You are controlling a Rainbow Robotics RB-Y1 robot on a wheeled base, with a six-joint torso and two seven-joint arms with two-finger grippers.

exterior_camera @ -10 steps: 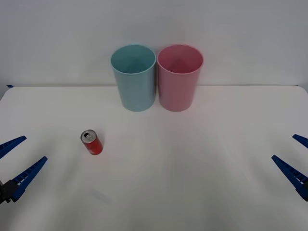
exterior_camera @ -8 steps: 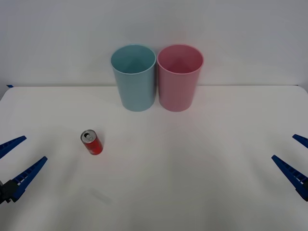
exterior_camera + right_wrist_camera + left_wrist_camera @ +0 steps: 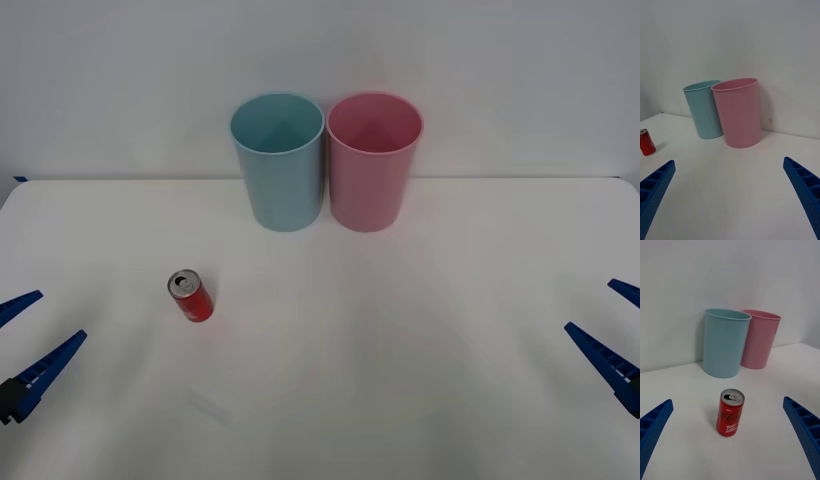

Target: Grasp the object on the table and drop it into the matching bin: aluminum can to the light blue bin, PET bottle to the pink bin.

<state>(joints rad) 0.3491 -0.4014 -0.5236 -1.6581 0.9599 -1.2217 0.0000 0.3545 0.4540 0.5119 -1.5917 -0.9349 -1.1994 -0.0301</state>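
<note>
A small red aluminum can [image 3: 190, 296] with a silver top stands upright on the white table [image 3: 400, 350], left of centre. My left gripper [image 3: 30, 338] is open at the table's left edge, well apart from the can. In the left wrist view the can [image 3: 730, 416] stands ahead, between the blue fingers [image 3: 653, 427]. The light blue bin [image 3: 278, 165] and the pink bin [image 3: 373, 165] stand side by side at the back. My right gripper [image 3: 615, 325] hangs open at the right edge, holding nothing.
A plain pale wall rises right behind the bins. The right wrist view takes in the pink bin [image 3: 739, 112], the light blue bin [image 3: 705, 110] and the can [image 3: 646, 141] far off to one side. Bare tabletop surrounds the can.
My left gripper has slipped slightly toward the near left edge of the front view. The can, both bins and the right gripper have stayed put.
</note>
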